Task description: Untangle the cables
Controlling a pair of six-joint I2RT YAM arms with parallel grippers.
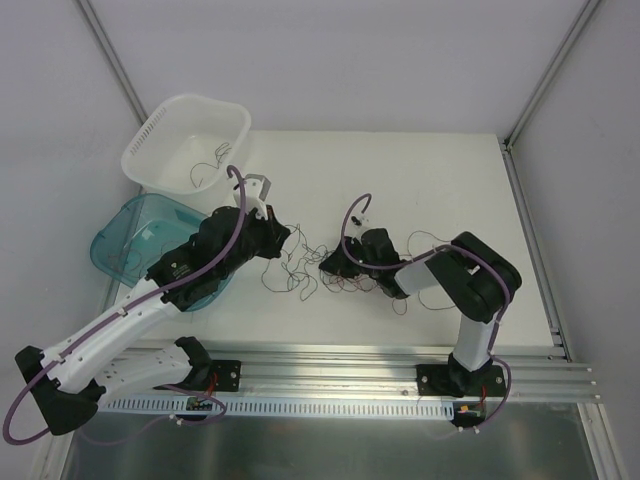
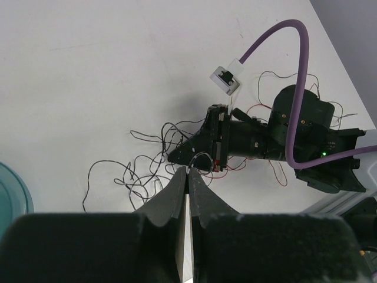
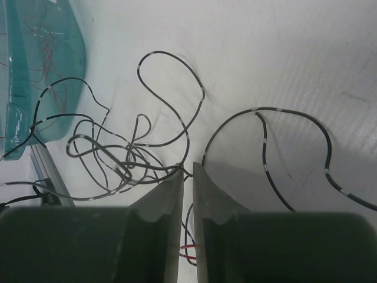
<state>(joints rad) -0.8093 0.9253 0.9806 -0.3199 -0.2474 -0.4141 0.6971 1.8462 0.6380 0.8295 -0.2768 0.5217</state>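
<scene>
Near the middle of the table (image 1: 430, 180), watching the cables (image 1: 300, 268) sprawling as a loose snarl of red and dark strands between the two arms, with stray loops trailing out on both sides. Seeing the left gripper (image 2: 187, 172) pressed together well above the snarl, tips touching a loop; not managing to tell whether actually pinching it. Seeing the right gripper (image 3: 187, 171) standing nearly together with only a slit showing, dark strands crossing just at its tips; likewise not managing to tell whether gripping one. Noting the left gripper sitting well above the right one. Risking a bump between them on any careless lowering of the left one. Risking, too, a tightening knot if hauling apart on two strands of one crossing rather than feeding a free end out. Expecting hair-thin wire to be slipping out of such blunt tips, or snagging on a gripper body and dragging the whole bundle along. Worrying as well about strands catching the rim of the teal bin (image 1: 120, 250) while lifting leftward.
</scene>
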